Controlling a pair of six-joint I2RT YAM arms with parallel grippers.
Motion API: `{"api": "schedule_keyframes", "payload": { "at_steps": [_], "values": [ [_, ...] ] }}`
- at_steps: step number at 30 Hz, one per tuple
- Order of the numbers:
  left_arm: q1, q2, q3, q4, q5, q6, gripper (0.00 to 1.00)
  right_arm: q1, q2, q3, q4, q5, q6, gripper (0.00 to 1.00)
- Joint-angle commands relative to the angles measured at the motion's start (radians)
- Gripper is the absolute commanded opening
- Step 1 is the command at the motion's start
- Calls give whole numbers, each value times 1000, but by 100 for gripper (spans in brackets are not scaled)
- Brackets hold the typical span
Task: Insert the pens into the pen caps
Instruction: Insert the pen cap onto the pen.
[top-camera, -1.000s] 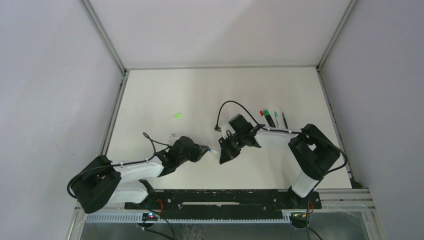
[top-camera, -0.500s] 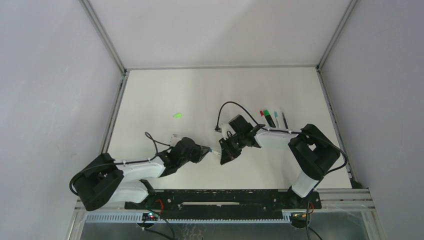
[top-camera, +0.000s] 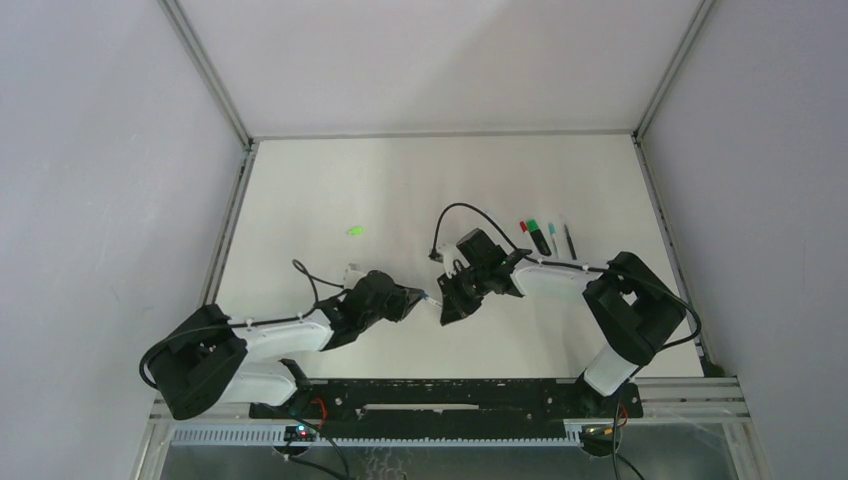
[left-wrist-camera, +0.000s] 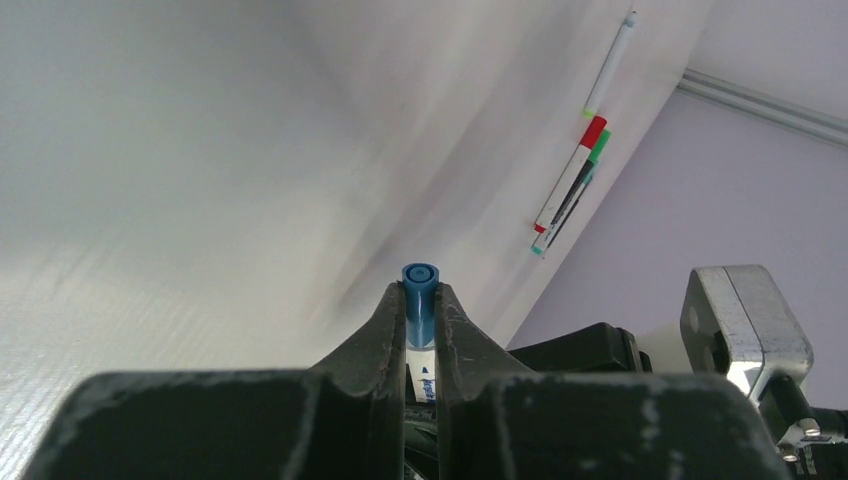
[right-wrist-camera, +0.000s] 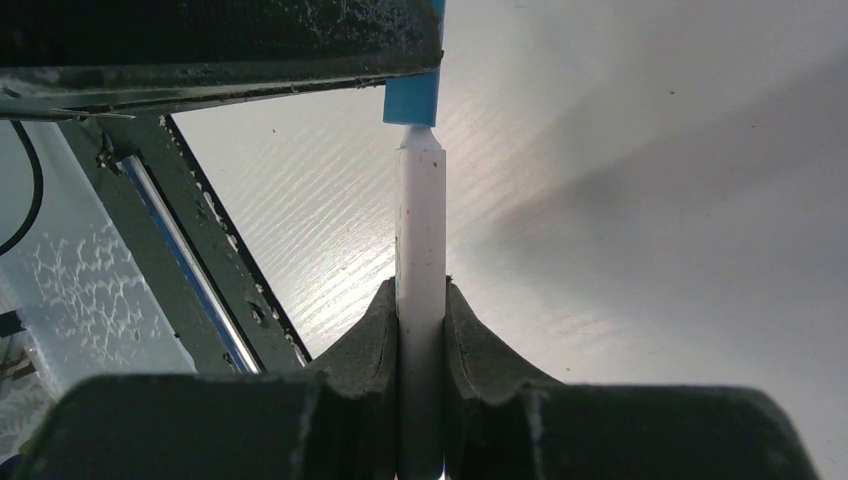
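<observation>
My left gripper (left-wrist-camera: 420, 292) is shut on a small blue pen cap (left-wrist-camera: 420, 280), its closed round end pointing towards the camera. In the right wrist view my right gripper (right-wrist-camera: 421, 292) is shut on a white pen (right-wrist-camera: 421, 220). The pen's narrowed tip meets the blue cap (right-wrist-camera: 412, 98) under the left fingers. From above, the two grippers face each other near the table's front middle, left gripper (top-camera: 408, 299) and right gripper (top-camera: 449, 306), with the pen (top-camera: 431, 298) bridging them. A bright green cap (top-camera: 354, 231) lies alone further back on the left.
Several capped pens lie side by side at the back right: a red-capped one (top-camera: 524, 228), a black marker with a green cap (top-camera: 538, 236), a teal one (top-camera: 553, 237) and a thin dark one (top-camera: 569, 240). Metal frame rails (top-camera: 645, 180) border the table.
The left gripper has crept a little to the right, towards the right gripper. The right arm has hardly moved, and both grips are the same.
</observation>
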Motion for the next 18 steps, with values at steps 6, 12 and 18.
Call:
{"api": "schedule_keyframes", "payload": {
  "at_steps": [6,12,18],
  "values": [
    [-11,-13,110,-25,7,5,0,41,-69,43,48,125,17,0],
    [-42,-6,154,-39,-2,38,0,38,-129,35,72,169,6,0],
    [-71,-31,243,-107,-39,113,0,39,-199,34,81,220,-47,0]
  ]
}}
